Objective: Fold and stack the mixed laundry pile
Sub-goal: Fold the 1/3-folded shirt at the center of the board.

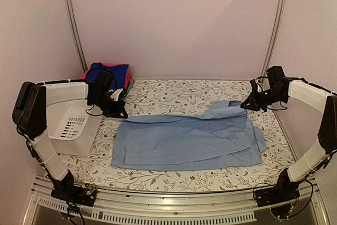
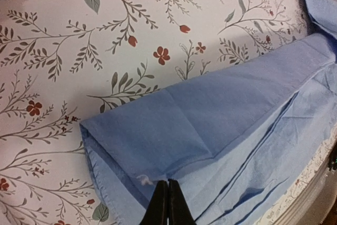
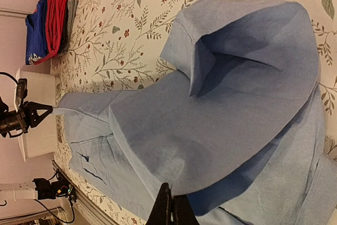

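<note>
The large pale-blue button shirt (image 1: 189, 140) lies spread across the middle of the floral table. My left gripper (image 1: 122, 113) is at its far left corner, shut on the fabric edge (image 2: 168, 183). My right gripper (image 1: 245, 105) is at the far right by the collar, shut on a raised fold of the shirt (image 3: 171, 201), which tents up from the table. A folded stack (image 1: 108, 72) sits at the back left, royal blue on top of pink-red. In the right wrist view this stack (image 3: 47, 22) also shows a grey layer.
A white slotted basket (image 1: 71, 125) stands at the left edge, next to the left arm. The floral table cover (image 1: 184, 90) is bare behind the shirt. Metal frame posts stand at the back corners, and a rail (image 1: 168, 204) runs along the near edge.
</note>
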Robot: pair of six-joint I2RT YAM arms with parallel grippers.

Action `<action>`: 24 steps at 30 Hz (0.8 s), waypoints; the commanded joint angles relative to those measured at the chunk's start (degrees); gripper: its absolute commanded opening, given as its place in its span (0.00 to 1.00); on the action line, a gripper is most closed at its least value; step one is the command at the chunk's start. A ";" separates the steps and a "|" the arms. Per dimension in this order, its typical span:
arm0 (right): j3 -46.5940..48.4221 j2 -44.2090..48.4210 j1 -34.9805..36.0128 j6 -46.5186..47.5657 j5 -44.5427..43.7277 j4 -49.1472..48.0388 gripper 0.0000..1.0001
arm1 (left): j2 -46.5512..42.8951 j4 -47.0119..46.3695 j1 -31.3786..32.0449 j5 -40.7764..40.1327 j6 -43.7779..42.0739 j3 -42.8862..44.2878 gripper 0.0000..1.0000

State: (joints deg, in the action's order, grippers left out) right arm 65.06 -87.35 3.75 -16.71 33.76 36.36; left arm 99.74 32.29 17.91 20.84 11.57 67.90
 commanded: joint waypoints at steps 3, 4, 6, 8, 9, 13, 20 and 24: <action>-8.25 5.63 0.73 -0.77 -0.23 1.40 0.00 | -3.19 3.75 0.83 -3.77 1.36 -3.77 0.00; -9.54 5.99 0.80 -0.78 -0.50 1.28 0.00 | -3.18 3.93 0.82 -3.87 1.52 -4.08 0.00; -12.31 6.55 0.94 -1.16 -0.75 0.67 0.00 | -2.71 3.92 0.94 -4.25 1.97 -4.67 0.00; -14.52 6.23 1.40 -1.58 -0.15 -0.63 0.00 | -1.56 3.93 1.19 -4.55 1.91 -4.79 0.00; -15.54 6.03 2.15 -2.05 -0.19 -1.23 0.00 | -0.89 3.92 1.31 -4.92 1.90 -4.79 0.00; -17.55 3.86 4.37 -2.83 -0.96 -2.75 0.00 | 1.30 4.15 2.09 -5.61 1.49 -4.89 0.00; -17.54 2.90 4.77 -2.72 -2.87 0.90 0.00 | -0.35 6.33 2.81 -5.86 0.97 -5.06 0.10; -17.16 4.68 4.72 -3.21 -3.81 3.93 0.00 | -1.60 8.06 2.69 -8.59 1.55 -4.63 0.18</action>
State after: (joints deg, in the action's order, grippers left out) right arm 47.57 -84.66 8.25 -19.27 31.62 36.75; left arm 100.77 37.89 20.21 15.07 12.99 63.24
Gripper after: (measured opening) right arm 0.005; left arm 0.133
